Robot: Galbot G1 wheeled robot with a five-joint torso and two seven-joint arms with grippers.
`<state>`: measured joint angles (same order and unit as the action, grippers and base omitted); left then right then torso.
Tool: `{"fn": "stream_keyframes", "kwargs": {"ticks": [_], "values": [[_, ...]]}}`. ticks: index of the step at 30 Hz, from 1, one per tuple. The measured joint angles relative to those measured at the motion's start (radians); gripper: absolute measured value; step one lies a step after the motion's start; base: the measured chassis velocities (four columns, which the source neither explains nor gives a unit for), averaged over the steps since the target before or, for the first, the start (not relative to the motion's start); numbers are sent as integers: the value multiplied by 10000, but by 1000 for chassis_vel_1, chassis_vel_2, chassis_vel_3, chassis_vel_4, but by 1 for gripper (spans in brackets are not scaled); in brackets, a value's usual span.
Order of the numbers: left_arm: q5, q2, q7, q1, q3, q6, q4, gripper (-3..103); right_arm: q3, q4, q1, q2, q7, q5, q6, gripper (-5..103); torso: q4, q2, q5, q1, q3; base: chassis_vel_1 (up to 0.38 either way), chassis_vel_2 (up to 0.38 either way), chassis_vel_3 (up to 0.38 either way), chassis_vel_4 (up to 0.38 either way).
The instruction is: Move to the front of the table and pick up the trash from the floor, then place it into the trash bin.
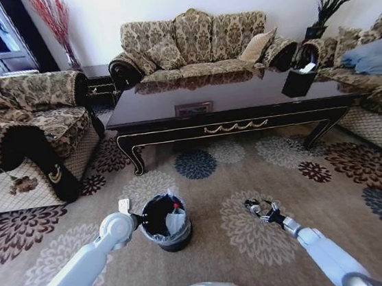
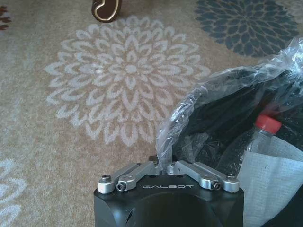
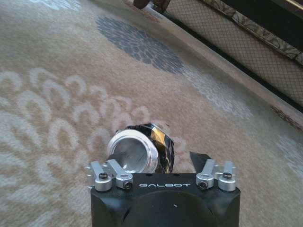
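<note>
Key relation: the can (image 3: 140, 150) lies on its side on the floor (image 3: 57, 94), between the parted fingers of the right gripper (image 3: 161, 176); in the right wrist view its open silvery end faces the camera and its long axis runs away from the gripper, roughly in line with the approach.
Nearer arm: the right one, by far; in the head view the right gripper (image 1: 262, 211) sits low over the carpet, right of the trash bin (image 1: 166, 223) and nearer than the table (image 1: 231, 104).
Right gripper state: fingers spread wide; the can sits toward one finger (image 3: 119, 166), with a gap to the other, so I judge it not yet clamped.
Left gripper: (image 2: 168, 169) fingers drawn together, apparently on the edge of the bin's plastic liner (image 2: 189, 113), at the left rim of the bin; in the head view it (image 1: 139, 218) is just beside the bin.
Can's look: small, round, shiny metal rim, dark wrap with a gold patch, dented body; likely light and prone to roll.
Other trash: a clear bottle with red cap (image 2: 267, 125) and a white paper napkin (image 2: 272, 182) already lie inside the bin.
Bin's place: on the carpet, near side of the table, left of the can, well apart from it.
Judgement: the can looks like the last piece left to pick.
</note>
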<state>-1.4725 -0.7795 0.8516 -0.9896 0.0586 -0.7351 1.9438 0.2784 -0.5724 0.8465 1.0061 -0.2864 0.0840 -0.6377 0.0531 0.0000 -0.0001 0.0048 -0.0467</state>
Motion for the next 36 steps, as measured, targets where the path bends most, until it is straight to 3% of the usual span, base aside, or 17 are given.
{"fn": "stream_keyframes", "kwargs": {"ticks": [1, 2, 4, 11, 13, 16, 30, 36], "values": [[23, 10, -23, -49, 38, 3, 3, 2, -16, 63, -42, 25, 26, 27, -3, 74, -1, 0, 0, -1, 0, 0, 0, 0, 0], [45, 43, -58, -83, 73, 5, 4, 2, -33, 133, -83, 45, 34, 68, -15, 63, 0, 0, 0, 0, 0, 0, 0, 0, 0], [50, 70, -77, -95, 96, 6, 5, 2, -44, 166, -105, 53, 33, 87, -27, 63, 0, 0, 0, 0, 0, 0, 0, 0, 0], [55, 255, -123, -216, 331, 4, 101, 2, -175, 279, -252, 73, -13, 206, -93, 30, -1, 0, 0, 0, 0, 0, 0, 0, 0], [55, 264, -131, -266, 368, 4, 122, 2, -189, 314, -273, 75, -30, 270, -122, 30, 0, 0, 0, 0, -1, 0, 0, 0, 0], [91, 286, -170, -450, 500, 3, 181, 2, -155, 431, -335, 98, -35, 510, -280, 14, 0, 0, -4, -1, 1, 0, 0, 0, 0], [329, 321, -308, -768, 765, -2, 262, 2, 89, -138, 256, 60, -46, 608, -342, 10, -2, 0, 3, -1, 1, 0, 0, 0, 0], [317, 312, -314, -398, 397, -4, 276, 2, 597, -2514, 1589, -417, -54, -459, 23, 10, 1, 0, 2, 0, 1, 0, 0, 0, 0]]}}
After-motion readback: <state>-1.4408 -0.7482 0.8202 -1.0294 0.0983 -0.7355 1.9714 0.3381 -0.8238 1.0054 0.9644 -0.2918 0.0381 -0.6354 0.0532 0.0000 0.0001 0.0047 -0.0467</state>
